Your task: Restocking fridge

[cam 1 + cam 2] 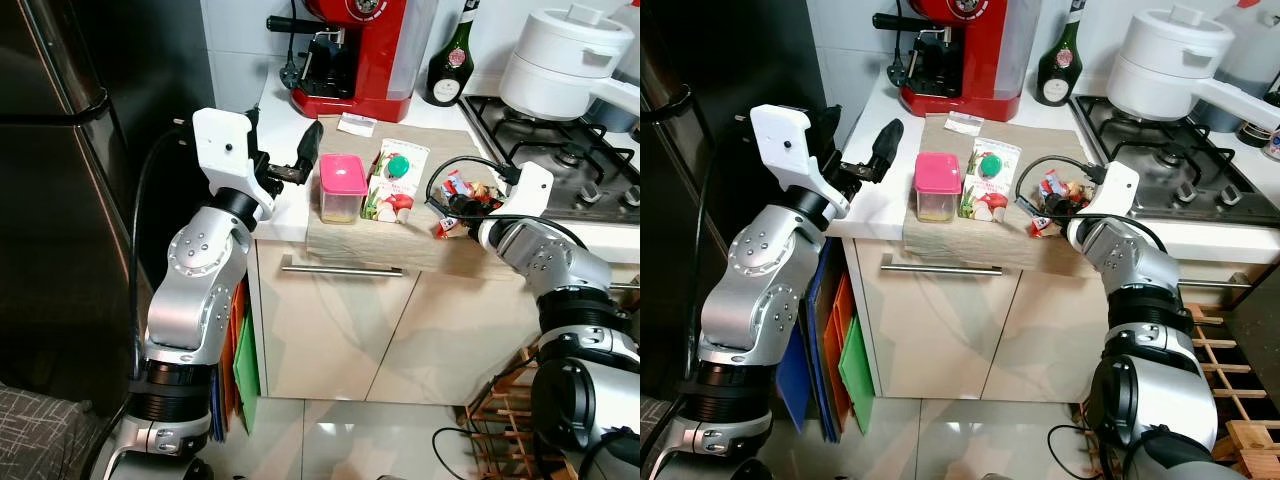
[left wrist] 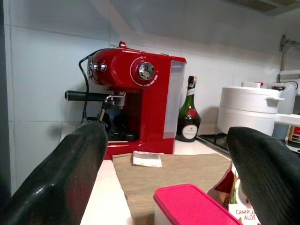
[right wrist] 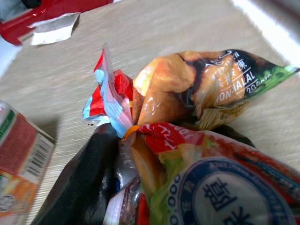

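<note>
Kitchen counter beside a dark fridge, seen from the robot's head. A beige mat lies on the counter. On it stand a pink-lidded tub and, just beside it, a carton printed with apples. Behind them are a red coffee machine and a green bottle; a white pot sits on the hob.

The left gripper is raised at the counter's edge, close to the tub on its fridge side; its two fingers are spread wide with nothing between them, and the wrist view looks between them at the tub's pink lid and the coffee machine.

The right gripper is at the mat's near edge, closed around a bunch of snack packets. The packets, red, orange and green, are held just above the mat, near the carton but apart from it.
</note>
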`<state>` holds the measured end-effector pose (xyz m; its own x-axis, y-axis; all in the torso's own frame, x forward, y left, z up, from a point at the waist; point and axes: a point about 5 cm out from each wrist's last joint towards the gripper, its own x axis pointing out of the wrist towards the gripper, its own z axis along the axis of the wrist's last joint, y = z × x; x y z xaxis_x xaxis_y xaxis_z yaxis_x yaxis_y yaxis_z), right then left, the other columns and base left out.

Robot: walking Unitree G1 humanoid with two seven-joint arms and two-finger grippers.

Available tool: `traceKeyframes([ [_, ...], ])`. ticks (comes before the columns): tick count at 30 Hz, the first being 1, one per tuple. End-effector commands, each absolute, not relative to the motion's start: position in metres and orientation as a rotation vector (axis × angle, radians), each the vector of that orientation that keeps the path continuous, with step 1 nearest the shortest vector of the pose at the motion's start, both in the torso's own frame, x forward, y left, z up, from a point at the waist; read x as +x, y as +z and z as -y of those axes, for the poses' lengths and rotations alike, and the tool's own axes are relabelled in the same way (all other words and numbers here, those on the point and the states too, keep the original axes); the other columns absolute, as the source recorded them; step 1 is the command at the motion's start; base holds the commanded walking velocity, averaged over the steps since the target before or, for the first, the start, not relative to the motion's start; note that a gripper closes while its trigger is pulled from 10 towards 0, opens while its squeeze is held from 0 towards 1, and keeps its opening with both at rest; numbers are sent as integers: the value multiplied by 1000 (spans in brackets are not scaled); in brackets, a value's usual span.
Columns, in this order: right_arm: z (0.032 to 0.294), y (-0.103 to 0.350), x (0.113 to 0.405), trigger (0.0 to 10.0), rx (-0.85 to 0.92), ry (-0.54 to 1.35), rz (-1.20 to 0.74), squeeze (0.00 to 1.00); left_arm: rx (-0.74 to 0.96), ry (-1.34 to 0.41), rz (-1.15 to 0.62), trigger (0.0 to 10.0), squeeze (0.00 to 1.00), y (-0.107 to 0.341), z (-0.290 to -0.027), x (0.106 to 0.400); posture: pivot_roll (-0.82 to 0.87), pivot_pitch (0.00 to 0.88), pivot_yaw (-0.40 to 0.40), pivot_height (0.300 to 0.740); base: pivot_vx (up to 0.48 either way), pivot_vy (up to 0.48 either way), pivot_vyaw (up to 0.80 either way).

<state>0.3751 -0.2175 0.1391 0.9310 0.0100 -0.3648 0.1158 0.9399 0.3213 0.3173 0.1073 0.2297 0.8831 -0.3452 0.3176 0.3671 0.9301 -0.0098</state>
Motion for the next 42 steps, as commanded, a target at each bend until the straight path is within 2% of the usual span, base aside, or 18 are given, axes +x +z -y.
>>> traceKeyframes([
  [1,219,117,366,0,261,-105,-435,0,-56,-367,281,10000,0,222,-108,318,1,0,-2,740,0,0,0],
  [7,206,147,368,0,274,-88,-162,0,-44,-365,266,10000,0,218,-108,318,-4,0,1,740,0,0,0],
  [12,204,164,364,0,195,-104,-23,0,-37,-368,265,10000,0,217,-108,318,-6,0,3,740,0,0,0],
  [13,205,177,361,0,158,-127,74,0,-33,-368,265,10000,0,217,-108,318,-5,0,6,740,0,0,0],
  [18,207,199,353,0,83,-175,224,0,-22,-368,268,10000,0,217,-109,318,-4,0,5,740,0,0,0],
  [19,206,207,344,0,23,-200,295,0,-14,-363,272,10000,0,217,-110,318,-3,0,0,740,0,0,0],
  [21,205,209,341,0,3,-207,314,0,-11,-360,274,10000,0,217,-110,317,-3,0,0,740,0,0,0],
  [24,207,209,326,0,-145,-291,384,0,-6,-356,282,10000,0,216,-110,315,-4,0,-1,740,0,0,0],
  [29,209,197,307,0,-272,-364,401,0,-1,-360,286,10000,0,214,-109,313,-4,0,3,740,0,0,0],
  [36,208,169,289,0,-373,-375,336,0,4,-386,273,10000,0,203,-107,309,-10,0,13,740,0,0,0],
  [40,208,168,289,0,-368,-379,319,0,-2,-394,261,10000,0,199,-107,309,-13,0,15,740,0,0,0],
  [41,205,166,293,10000,-351,-360,298,0,-5,-396,256,10000,0,197,-107,310,-15,0,15,740,0,0,0],
  [42,205,166,293,10000,-351,-360,298,0,-5,-396,256,10000,0,197,-107,310,-15,0,15,740,0,0,0],
])
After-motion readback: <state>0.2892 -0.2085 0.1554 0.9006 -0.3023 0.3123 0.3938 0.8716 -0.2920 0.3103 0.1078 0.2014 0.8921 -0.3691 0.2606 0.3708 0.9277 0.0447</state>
